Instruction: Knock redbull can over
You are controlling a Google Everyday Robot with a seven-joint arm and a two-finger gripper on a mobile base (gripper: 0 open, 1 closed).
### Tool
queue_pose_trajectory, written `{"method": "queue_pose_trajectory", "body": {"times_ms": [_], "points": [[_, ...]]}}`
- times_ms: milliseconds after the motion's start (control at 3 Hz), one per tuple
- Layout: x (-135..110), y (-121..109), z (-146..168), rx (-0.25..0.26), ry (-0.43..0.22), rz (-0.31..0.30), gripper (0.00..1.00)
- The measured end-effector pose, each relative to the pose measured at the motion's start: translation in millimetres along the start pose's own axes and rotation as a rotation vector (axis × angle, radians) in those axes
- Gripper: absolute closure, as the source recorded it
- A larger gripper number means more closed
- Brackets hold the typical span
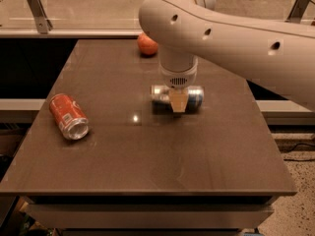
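The redbull can [193,96], slim, blue and silver, lies on its side across the middle of the dark table [147,151]. My gripper [178,102] hangs from the big white arm and points down right in front of the can's middle, hiding part of it. Its tan tip overlaps the can in the picture; whether it touches the can I cannot tell.
A wider red soda can [68,116] lies on its side at the table's left. An orange fruit [146,44] sits at the back edge, partly behind the arm. A glass rail with metal brackets [37,9] runs behind the table.
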State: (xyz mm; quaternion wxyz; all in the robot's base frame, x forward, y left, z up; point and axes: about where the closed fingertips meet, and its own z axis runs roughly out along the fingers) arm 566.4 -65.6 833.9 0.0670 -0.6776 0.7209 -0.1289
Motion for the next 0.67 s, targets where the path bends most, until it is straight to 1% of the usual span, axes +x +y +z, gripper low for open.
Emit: {"method": "queue_pose_trajectory", "body": {"times_ms": [333,667], "points": [[0.3,0.5,0.6,0.000,0.001,0.000,0.00],[0.3,0.5,0.6,0.000,0.001,0.000,0.00]]}}
